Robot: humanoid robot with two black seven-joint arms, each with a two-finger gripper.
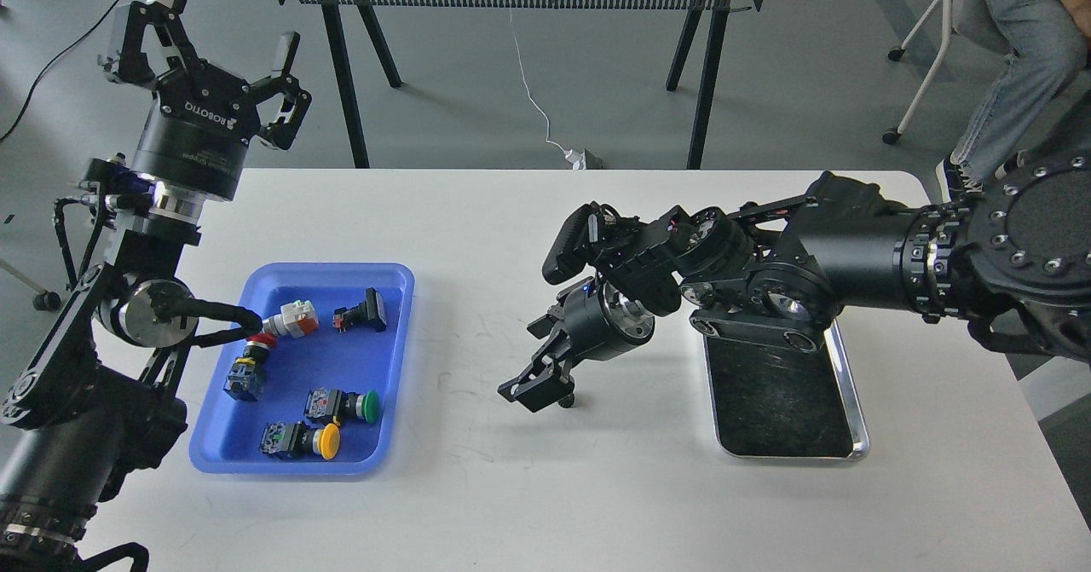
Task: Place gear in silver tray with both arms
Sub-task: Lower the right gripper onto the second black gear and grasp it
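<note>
From the head camera, the right gripper point(539, 389) hangs low over the white table point(597, 487), pointing down and to the left, in the open stretch between the two trays. Its fingers lie close together in dark outline, and whether anything is pinched between them cannot be told; a small dark bit shows just under the tips, touching or nearly touching the table. The silver tray point(859, 436) lies to the right of this gripper, near it but apart, partly under the right arm's wrist, its dark scratched bottom bare where it shows.

To the left of the right gripper sits the blue tray point(223, 457), holding several push-button switches: one with a red cap point(261, 343), one green point(369, 406), one yellow point(326, 441), a white-and-orange one point(294, 318) and a black one point(366, 309).

The left gripper point(223, 39) is raised high beyond the table's far-left corner, its fingers spread wide apart and holding nothing, well away from the silver tray.
</note>
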